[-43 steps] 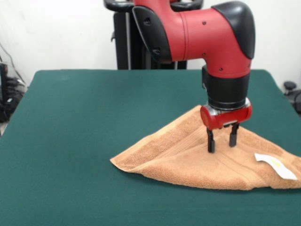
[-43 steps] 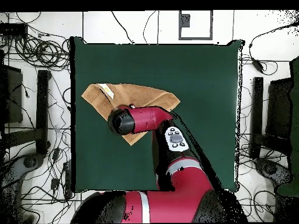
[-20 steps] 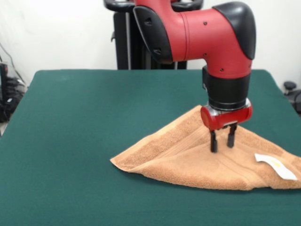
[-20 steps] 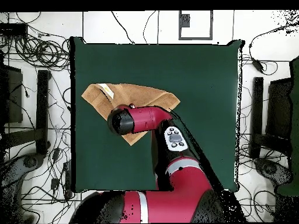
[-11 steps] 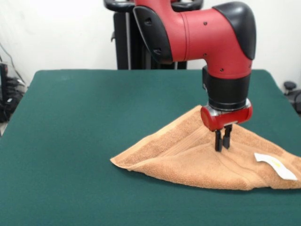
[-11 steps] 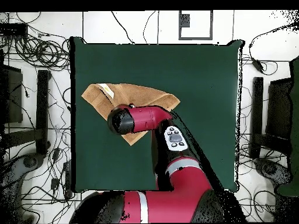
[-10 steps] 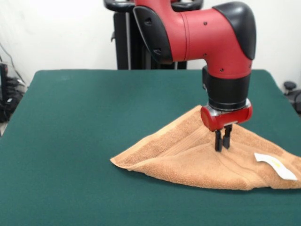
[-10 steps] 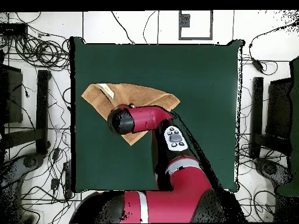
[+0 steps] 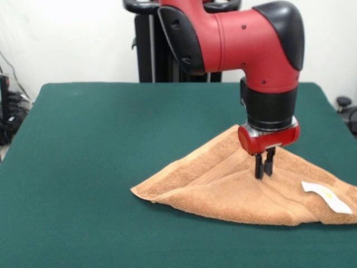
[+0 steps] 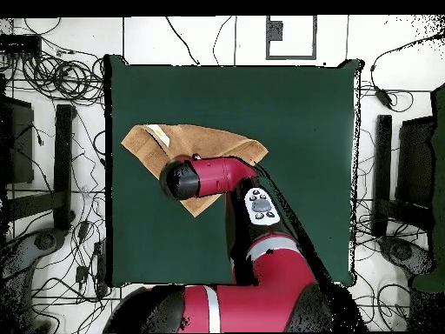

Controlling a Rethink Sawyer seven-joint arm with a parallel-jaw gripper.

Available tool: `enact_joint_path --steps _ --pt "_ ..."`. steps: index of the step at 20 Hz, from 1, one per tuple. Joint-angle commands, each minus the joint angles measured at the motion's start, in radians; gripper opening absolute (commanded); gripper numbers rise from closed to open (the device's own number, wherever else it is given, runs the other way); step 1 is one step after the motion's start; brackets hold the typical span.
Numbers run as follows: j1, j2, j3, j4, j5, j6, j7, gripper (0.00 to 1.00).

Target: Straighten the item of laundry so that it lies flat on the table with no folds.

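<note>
1. Towel [image 9: 223, 187] first: it lies folded into a rough triangle on the green counter [image 9: 100, 145], near one side edge, with its white tag [image 9: 326, 196] on the corner closest to the front camera's right.
2. My jaws [image 9: 263, 167] stand straight down on the raised middle of the cloth, drawn nearly together with a pinch of terry between them, so I judge I have hold of the upper layer.
3. I grip there because the fold line seems to run through that ridge; lifting that layer should let me draw it off the one beneath.
4. The cloth slopes up toward my grip from the left corner, which fits a pinch that tents the fabric rather than pressing it flat.
5. The front view shows my fingertips, the ridge and the doubled edge along the near side.
6. The overhead view hides my jaws under my own wrist [image 10: 187, 179], yet shows part of the towel's [image 10: 217, 141] outline and how much bare counter [image 10: 295, 130] lies beyond it for spreading.
</note>
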Motion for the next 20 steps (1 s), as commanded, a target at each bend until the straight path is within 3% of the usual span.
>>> enact_joint_path --steps 1,6,20 --pt "0.04 -0.093 0.046 -0.022 0.046 0.119 0.108 0.0" --pt "0.061 -0.124 0.031 -0.057 0.044 0.028 0.151 0.0" --pt "0.15 -0.066 -0.109 -0.065 0.011 -0.259 0.223 0.0"
